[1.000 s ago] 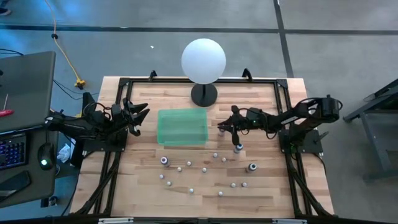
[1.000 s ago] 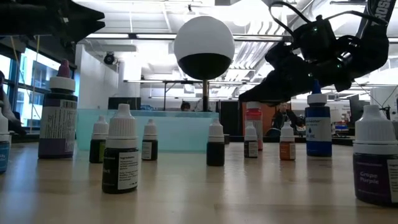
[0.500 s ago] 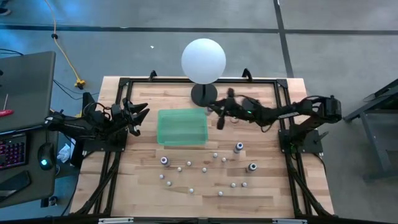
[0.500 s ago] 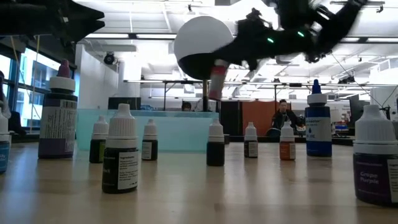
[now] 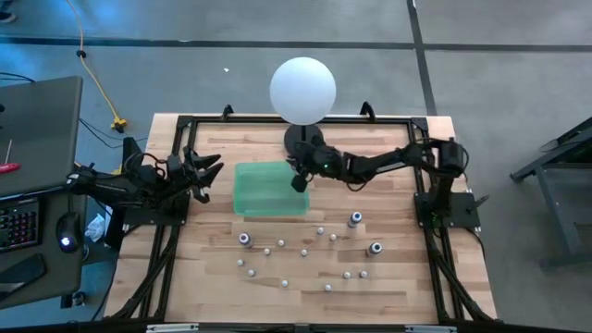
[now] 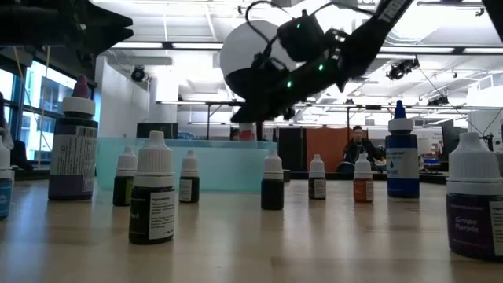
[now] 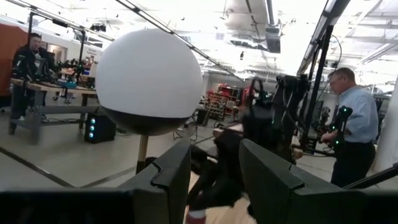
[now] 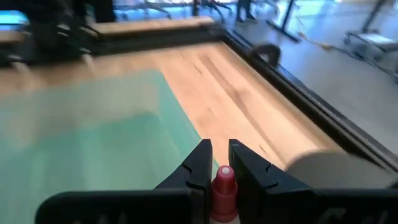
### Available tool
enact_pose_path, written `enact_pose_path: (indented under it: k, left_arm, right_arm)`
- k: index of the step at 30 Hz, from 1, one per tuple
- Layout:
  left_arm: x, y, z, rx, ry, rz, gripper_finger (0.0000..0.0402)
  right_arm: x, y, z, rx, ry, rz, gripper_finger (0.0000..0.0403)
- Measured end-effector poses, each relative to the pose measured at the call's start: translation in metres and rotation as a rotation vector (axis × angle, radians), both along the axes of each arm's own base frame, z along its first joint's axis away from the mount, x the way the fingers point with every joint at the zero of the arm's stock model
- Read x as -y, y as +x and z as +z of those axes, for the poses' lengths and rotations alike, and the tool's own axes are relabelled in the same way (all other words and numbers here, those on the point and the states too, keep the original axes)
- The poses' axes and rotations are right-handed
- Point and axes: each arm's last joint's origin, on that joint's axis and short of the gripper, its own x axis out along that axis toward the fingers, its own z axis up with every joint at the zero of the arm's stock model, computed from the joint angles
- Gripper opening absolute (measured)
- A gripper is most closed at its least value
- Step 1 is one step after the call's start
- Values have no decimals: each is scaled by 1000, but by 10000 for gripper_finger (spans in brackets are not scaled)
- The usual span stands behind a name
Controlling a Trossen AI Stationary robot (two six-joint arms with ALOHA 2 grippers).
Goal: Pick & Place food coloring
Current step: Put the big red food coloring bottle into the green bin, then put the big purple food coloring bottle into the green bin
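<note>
The right claw [image 5: 300, 178] now hangs over the far-right corner of the green bin [image 5: 264, 194], having swung there from the open table beside the lamp base, where it was half a second ago, and from the bottle cluster, where it stood a second ago. The red-topped bottle [image 8: 223, 190] has travelled with it. The spot it left among the other bottles [image 5: 310, 250] stays bare; the rest of that cluster has not shifted.

The claw's two fingers [image 8: 200, 163] are closed to a narrow gap, and the bottle fills that gap, pinched on both sides of its cap. In the right wrist view the red tip rises between the fingertips, with the bin's pale green floor spread out beyond them. In the low view the bottle [image 6: 247, 130] hangs under the claw [image 6: 253, 118], above the bin's far wall [image 6: 196, 161] and clear of it.

The bottle's long axis runs roughly up and down, red tip toward the claw and body toward the bin, though motion blur in the low view hides any slight tilt.

The white globe lamp [image 5: 302, 90] stands just behind the claw, on the side away from the bottle cluster.

The left claw [image 5: 205, 172] waits beyond the bin's opposite end, its fingers [image 7: 171, 171] spread apart and empty, unchanged across the three moments.
</note>
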Motion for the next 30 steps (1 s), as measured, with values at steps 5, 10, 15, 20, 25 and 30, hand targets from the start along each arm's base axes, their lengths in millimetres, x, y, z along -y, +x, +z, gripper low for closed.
enact_pose_path:
  k: [5, 10, 15, 20, 25, 30]
  left_arm:
    - [0, 1, -3, -29, -1, -2, 135]
    - [0, 1, -4, -39, 1, -2, 135]
    - [1, 2, -3, -36, 12, -35, 135]
    - [5, 3, -3, -28, 63, -182, 135]
    - [11, 5, -8, -79, 109, -371, 135]
    - [16, 12, -32, -310, 12, -507, 135]
  right_arm:
    - [2, 1, -7, -18, -17, -53, 41]
    - [2, 0, -8, -28, -19, -56, 75]
    - [2, 1, -7, -23, -23, -54, 86]
    - [1, 1, -1, -31, -121, -18, 88]
    - [-11, -5, 40, 74, -195, 21, 89]
    - [-25, -22, 83, 150, -213, 46, 89]
